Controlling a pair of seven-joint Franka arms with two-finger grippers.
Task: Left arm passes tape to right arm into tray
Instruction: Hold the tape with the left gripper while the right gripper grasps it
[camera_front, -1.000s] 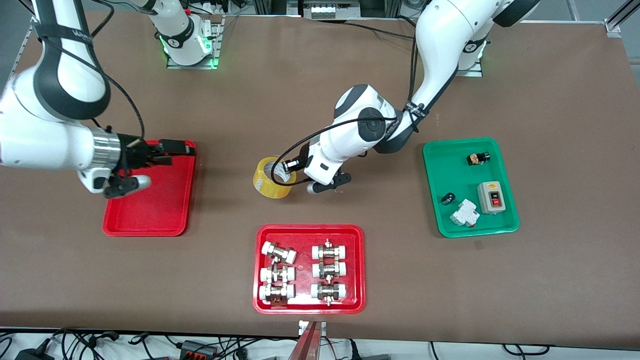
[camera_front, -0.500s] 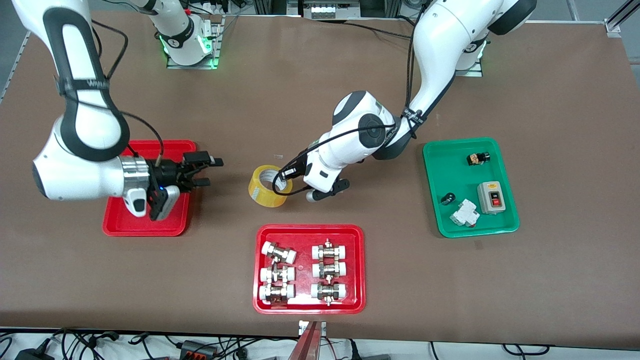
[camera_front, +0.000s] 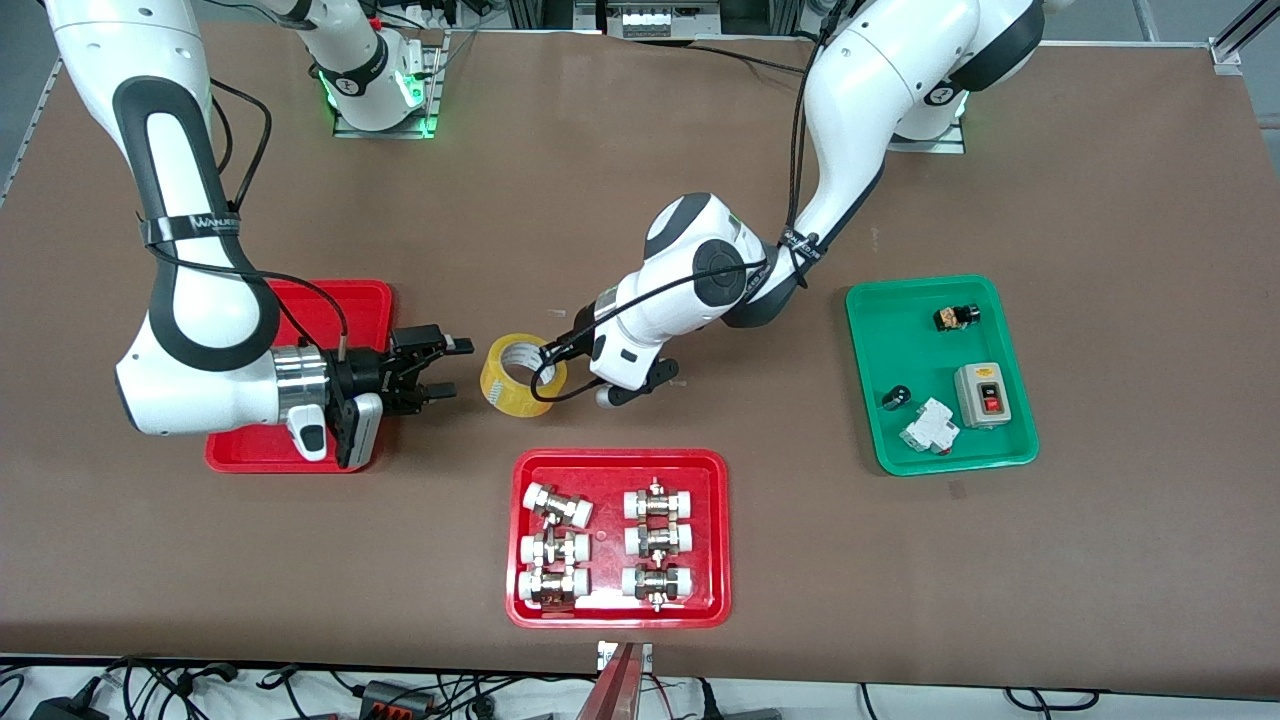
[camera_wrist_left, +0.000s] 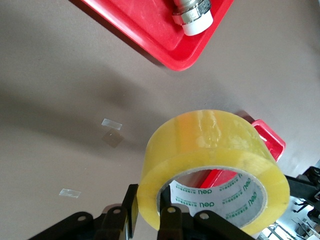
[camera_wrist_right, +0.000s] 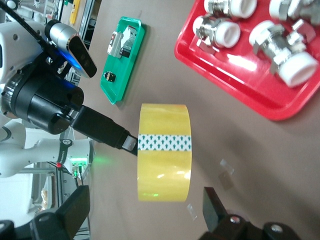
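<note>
Over mid-table | left gripper clamps tape, axis steep | right gripper wide

You have a brown table carrying three trays: a plain red tray toward the right arm's end, a red tray of metal fittings nearest the camera, and a green tray toward the left arm's end.
</note>
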